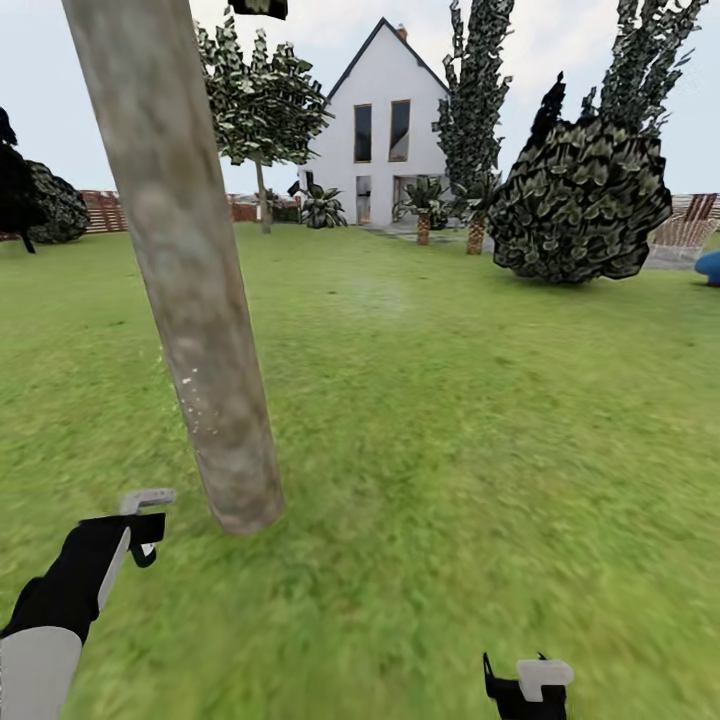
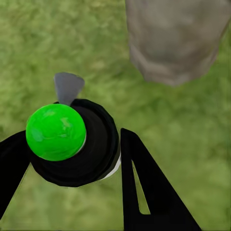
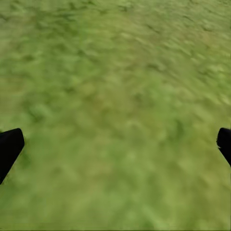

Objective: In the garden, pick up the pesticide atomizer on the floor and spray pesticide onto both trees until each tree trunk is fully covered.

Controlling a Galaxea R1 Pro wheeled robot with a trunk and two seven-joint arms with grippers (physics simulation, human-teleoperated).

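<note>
Lawn lay around the tree trunk; left hand gripped the atomizer near it, right hand spread open.

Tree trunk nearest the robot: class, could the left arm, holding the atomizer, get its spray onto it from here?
Probably yes: the tree trunk stands beside the left gripper, only lawn between.

Tree trunk top and right tool cut off.
</note>
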